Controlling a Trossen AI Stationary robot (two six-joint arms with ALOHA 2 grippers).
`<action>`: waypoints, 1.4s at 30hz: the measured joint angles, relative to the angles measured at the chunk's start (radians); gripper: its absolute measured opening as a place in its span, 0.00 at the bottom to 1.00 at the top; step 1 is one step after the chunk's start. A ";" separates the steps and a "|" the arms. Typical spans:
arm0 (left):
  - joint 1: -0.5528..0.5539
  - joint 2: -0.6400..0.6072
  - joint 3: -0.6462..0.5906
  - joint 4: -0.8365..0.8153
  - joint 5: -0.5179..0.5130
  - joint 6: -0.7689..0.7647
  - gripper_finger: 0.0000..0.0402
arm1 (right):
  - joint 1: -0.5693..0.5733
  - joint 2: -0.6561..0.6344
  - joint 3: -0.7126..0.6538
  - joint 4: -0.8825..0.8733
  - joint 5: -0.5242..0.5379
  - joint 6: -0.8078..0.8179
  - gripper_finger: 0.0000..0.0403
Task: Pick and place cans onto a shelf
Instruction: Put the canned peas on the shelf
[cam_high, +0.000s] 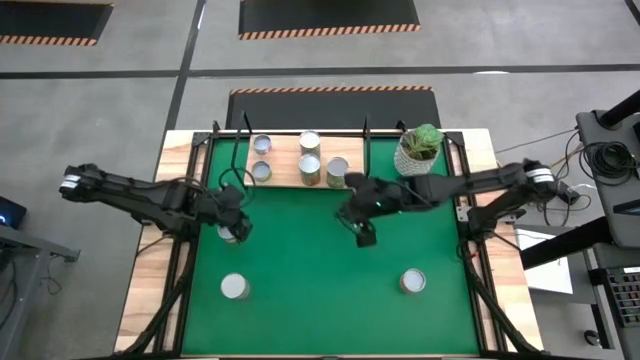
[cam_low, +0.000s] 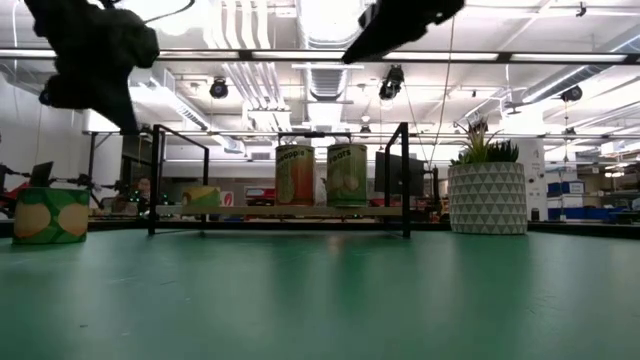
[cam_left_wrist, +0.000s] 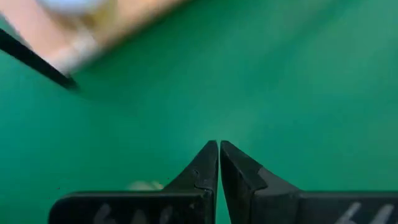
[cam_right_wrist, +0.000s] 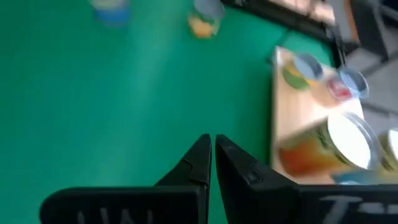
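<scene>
- Dark fingers of the left gripper (cam_left_wrist: 218, 163) meet tip to tip with nothing between them; it hangs over the green mat (cam_high: 300, 260), just before the shelf's left end.
- Right gripper (cam_right_wrist: 211, 155) likewise pressed closed and empty, above the mat's middle, in front of the shelf.
- Shelf (cam_high: 330, 160): light-wood board with black end frames, long axis running left–right along the mat's far edge.
- Five cans on the board, all upright, axes vertical, silver tops up: two small ones at the left (cam_high: 262, 145), (cam_high: 261, 171), three taller toward the middle (cam_high: 310, 142), (cam_high: 310, 168), (cam_high: 338, 171).
- Two cans upright on the mat near its front: one left (cam_high: 235, 288), one right (cam_high: 412, 282), well apart.
- White pot with plant (cam_high: 418, 150) stands at the shelf's right end.
</scene>
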 joint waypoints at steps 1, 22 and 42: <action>-0.013 0.013 0.006 0.013 0.043 -0.018 0.00 | 0.015 -0.022 -0.045 0.059 0.002 -0.001 0.03; -0.478 0.582 0.561 -0.307 0.257 -0.775 0.00 | 0.054 -0.254 -0.305 0.371 0.053 -0.115 0.03; -0.632 0.767 0.578 -0.398 0.210 -1.106 0.81 | 0.066 -0.296 -0.304 0.363 0.014 -0.088 0.03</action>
